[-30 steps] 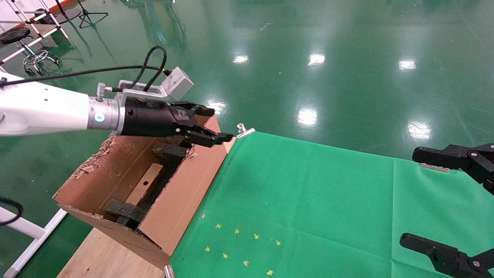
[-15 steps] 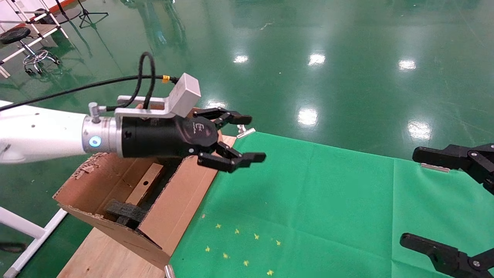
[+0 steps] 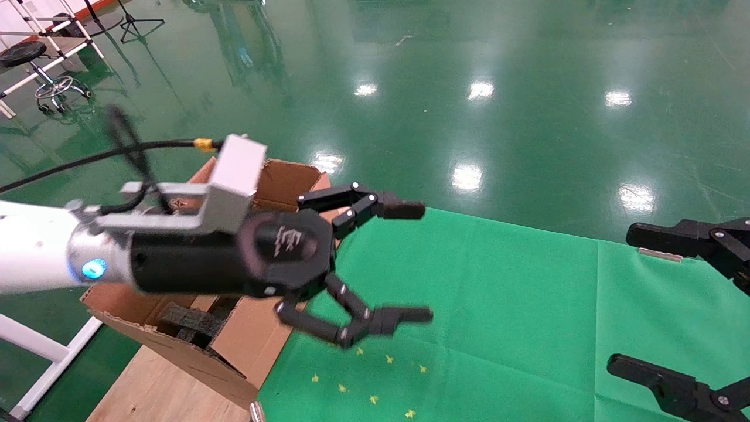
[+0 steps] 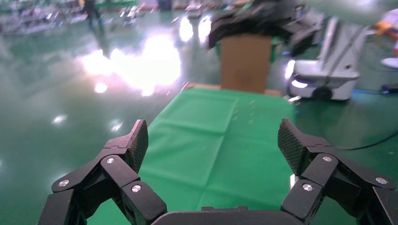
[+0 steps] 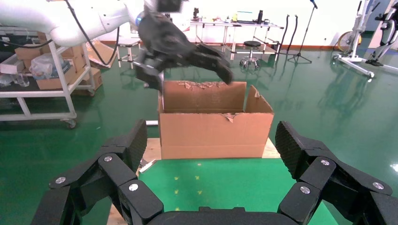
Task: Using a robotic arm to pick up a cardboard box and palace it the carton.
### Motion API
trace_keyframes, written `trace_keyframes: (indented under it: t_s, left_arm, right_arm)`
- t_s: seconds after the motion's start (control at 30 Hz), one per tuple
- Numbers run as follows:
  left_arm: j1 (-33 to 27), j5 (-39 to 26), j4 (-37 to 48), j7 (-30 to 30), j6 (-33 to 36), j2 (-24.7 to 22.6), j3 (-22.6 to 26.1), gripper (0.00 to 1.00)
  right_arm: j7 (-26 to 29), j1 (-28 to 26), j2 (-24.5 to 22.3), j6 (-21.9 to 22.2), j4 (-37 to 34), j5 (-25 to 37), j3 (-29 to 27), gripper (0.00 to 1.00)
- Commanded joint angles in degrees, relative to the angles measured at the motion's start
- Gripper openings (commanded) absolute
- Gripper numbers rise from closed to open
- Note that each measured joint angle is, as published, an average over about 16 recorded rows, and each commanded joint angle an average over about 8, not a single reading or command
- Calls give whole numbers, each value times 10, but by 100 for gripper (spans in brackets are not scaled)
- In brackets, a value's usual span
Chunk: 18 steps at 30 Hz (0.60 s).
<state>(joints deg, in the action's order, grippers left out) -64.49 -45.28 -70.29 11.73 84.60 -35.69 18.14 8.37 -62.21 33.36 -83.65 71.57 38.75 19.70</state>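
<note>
My left arm, the white robotic arm, reaches from the left in the head view. Its gripper [image 3: 410, 262] is wide open and empty, held above the green cloth [image 3: 498, 305] just right of the carton [image 3: 249, 337]. The left wrist view shows its jaws [image 4: 213, 140] spread with only cloth between them. The carton also shows in the right wrist view [image 5: 213, 126], with the left arm [image 5: 176, 44] above it. The small cardboard box is hidden behind my left arm. My right gripper [image 3: 626, 299] is open and empty at the cloth's right edge; its wrist view [image 5: 211, 140] shows the same.
A black foam block [image 3: 187, 319] shows inside the carton. The carton stands on a bare wooden tabletop [image 3: 152, 381]. Yellow star marks [image 3: 363, 375] dot the cloth's near side. A metal clip [image 3: 659, 254] holds the cloth's far right edge. Shiny green floor surrounds the table.
My left gripper has swung from over the carton out to the right and nearer, above the cloth, and its jaws have stayed wide open. The small box in the carton is now hidden. The right arm is still.
</note>
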Motion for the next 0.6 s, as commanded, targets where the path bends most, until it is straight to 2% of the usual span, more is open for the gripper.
trace_keyframes:
  t_s: [0.03, 0.27, 0.6]
  left_arm:
    - [18, 21, -20, -6, 7, 4, -13, 100]
    - [48, 57, -54, -15, 19, 11, -35, 100]
    - [38, 46, -43, -12, 15, 9, -28, 100]
  right_arm:
    - [0, 0, 0, 0, 0, 0, 0, 100]
    - [0, 0, 0, 0, 0, 0, 0, 100]
    - [0, 0, 0, 0, 0, 0, 0, 100]
